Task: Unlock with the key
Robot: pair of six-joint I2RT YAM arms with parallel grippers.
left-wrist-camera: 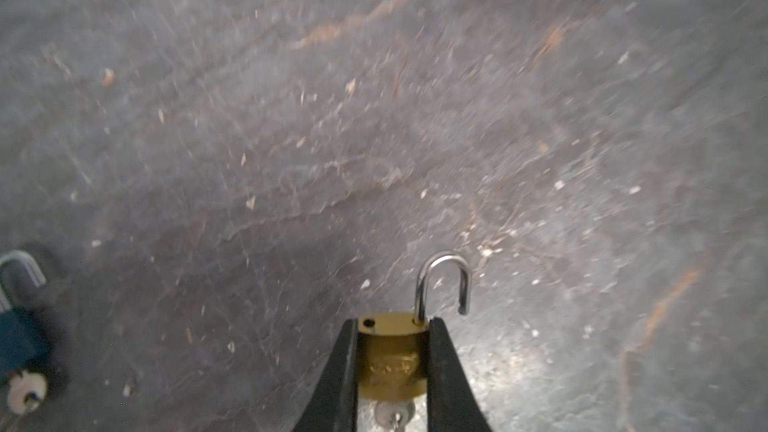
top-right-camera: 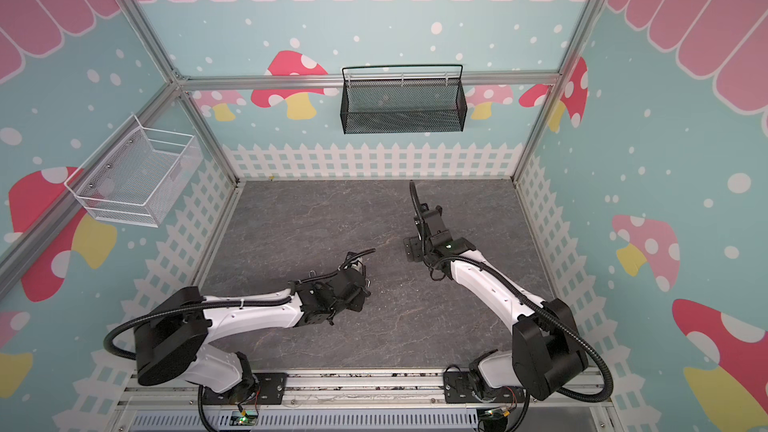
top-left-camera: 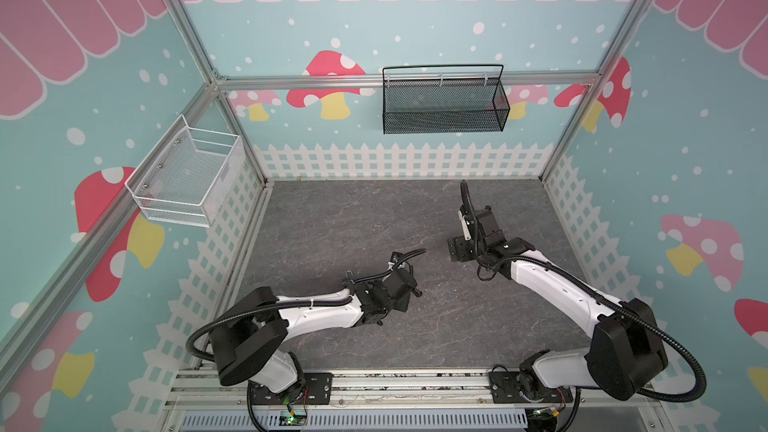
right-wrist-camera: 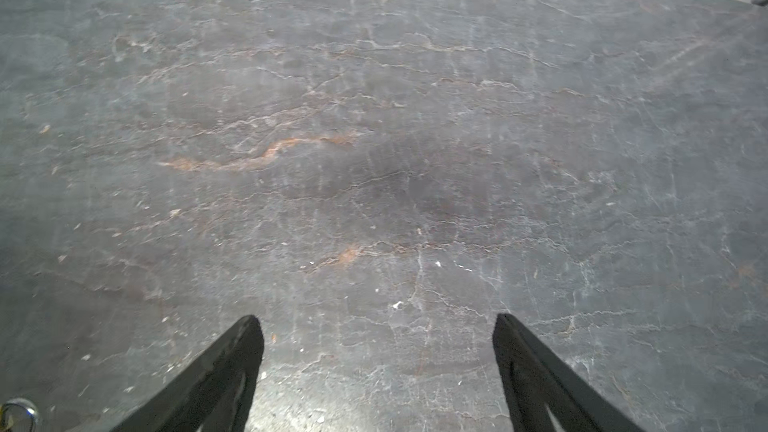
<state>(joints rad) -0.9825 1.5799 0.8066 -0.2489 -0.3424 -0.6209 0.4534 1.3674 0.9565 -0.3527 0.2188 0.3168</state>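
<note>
Find the key (left-wrist-camera: 392,415) at the keyhole end of the brass padlock (left-wrist-camera: 390,351), half cut off and blurred in the left wrist view. Looks pushed into the lock, though hard to be sure. Note the shackle (left-wrist-camera: 419,297) standing out of the body, one leg seated, the other clear of its hole and swung aside. Going by that, count the unlocking itself as done. Left to do, at most: setting the lock down, and perhaps drawing the key out.

See the left end effector (left-wrist-camera: 393,320) pinching the brass padlock by its two narrow sides. Cannot tell whether held just above the counter (left-wrist-camera: 291,139) or resting on it. In both top views, find that arm low, reaching forward toward the middle with the wrist rolled. Too small there to make out lock or key.

See the right end effector (right-wrist-camera: 378,317) spread wide with nothing between its fingers, tilted down over bare counter. In both top views, find that arm stretched farther forward, bent at the elbow, well apart from the left one.

Off to the side on the counter, well apart from the brass one, spot a blue padlock (left-wrist-camera: 18,342) with something pale at its keyhole end, gripped by neither arm.
</note>
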